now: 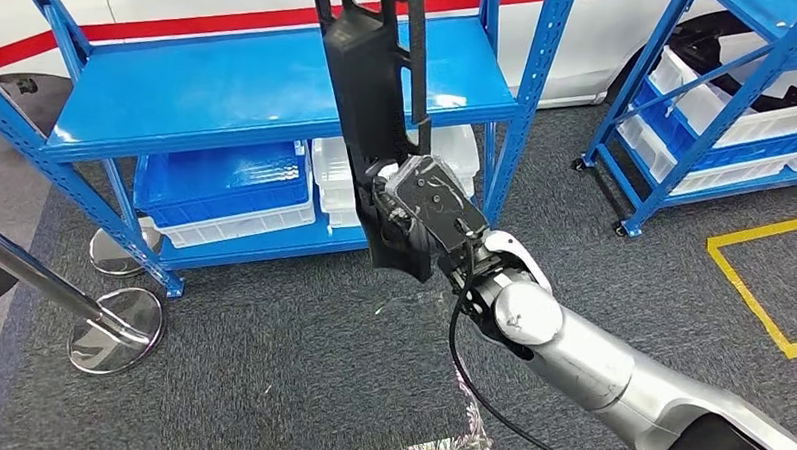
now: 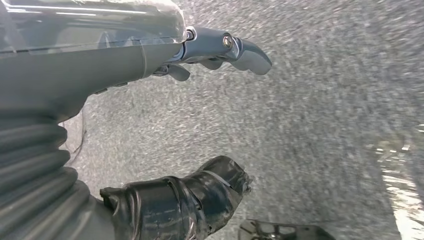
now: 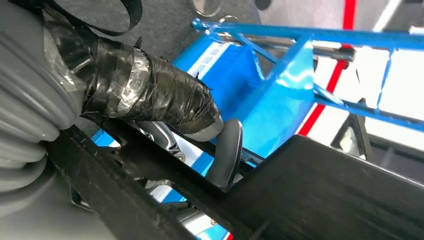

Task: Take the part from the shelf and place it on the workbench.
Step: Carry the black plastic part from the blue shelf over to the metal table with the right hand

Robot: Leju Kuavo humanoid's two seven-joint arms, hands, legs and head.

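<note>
Grey carpet lies before the blue shelf (image 1: 269, 90), where the right hand (image 1: 430, 211) grips the long black part (image 1: 364, 84) upright, clear of the shelf. Carrying it to the desk remains; the left hand (image 2: 200, 115) hangs empty, fingers apart.

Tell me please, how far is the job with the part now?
Done: the black part is off the blue shelf, gripped upright by the right hand, whose fingers wrap around it. The left hand holds nothing. Left: placing it on the workbench.
</note>
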